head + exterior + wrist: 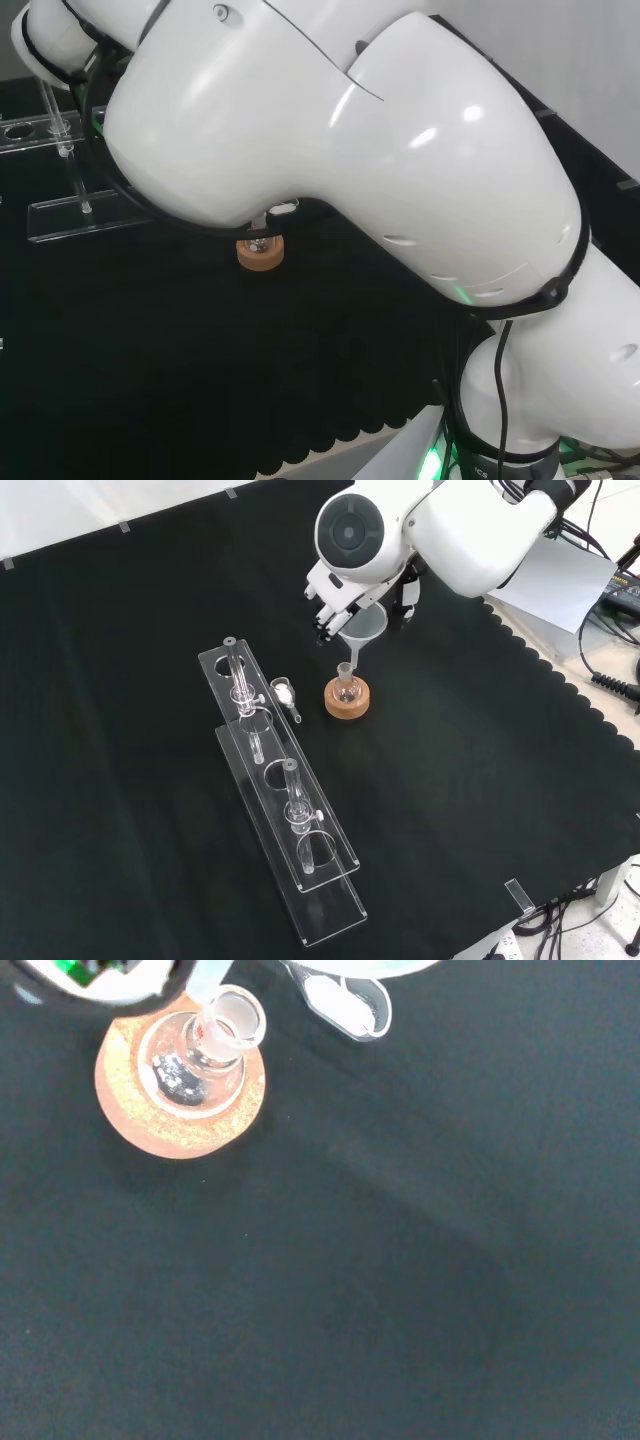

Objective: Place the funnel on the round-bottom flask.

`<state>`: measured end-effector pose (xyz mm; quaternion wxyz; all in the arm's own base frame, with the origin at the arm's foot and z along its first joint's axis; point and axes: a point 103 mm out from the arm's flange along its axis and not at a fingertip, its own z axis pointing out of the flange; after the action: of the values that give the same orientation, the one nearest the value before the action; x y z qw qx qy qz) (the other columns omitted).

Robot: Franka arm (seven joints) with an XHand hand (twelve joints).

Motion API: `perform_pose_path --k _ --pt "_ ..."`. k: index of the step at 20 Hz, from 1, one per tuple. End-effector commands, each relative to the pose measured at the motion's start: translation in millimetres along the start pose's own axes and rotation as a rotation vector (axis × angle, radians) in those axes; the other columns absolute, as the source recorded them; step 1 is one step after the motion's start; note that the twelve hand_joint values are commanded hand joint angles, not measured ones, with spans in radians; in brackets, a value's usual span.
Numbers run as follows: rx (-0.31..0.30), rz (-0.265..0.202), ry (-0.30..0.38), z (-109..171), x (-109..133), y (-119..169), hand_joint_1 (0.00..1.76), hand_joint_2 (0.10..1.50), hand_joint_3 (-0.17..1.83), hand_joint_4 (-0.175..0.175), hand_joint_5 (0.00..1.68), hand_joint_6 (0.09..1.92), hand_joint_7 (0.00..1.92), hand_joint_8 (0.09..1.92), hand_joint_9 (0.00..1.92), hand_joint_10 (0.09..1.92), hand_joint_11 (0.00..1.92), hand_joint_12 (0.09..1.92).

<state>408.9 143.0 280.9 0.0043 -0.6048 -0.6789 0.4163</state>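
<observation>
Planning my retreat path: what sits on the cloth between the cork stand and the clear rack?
In the front view, a small clear scoop-shaped vessel holding white material lies between the cork stand and the rack.

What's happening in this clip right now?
The robot hand holds a clear funnel by its rim, just above a round-bottom flask that sits in a cork ring on the black cloth. In the front view the funnel's stem is at the flask's neck, though it is unclear whether it has gone in. A clear rack with glassware stands to the left in that view.
</observation>
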Motion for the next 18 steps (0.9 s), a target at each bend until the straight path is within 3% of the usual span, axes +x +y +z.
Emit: perform_pose_path --k 1,18 --pt "0.0 0.0 -0.002 1.0 -3.0 2.5 0.82 0.77 0.65 -0.028 0.52 0.55 0.57 0.67 1.01 0.44 0.64 1.27" --pt "0.012 -0.005 0.023 10.7 -12.0 10.7 0.82 0.77 0.65 -0.028 0.51 0.55 0.57 0.67 1.01 0.44 0.64 1.27"
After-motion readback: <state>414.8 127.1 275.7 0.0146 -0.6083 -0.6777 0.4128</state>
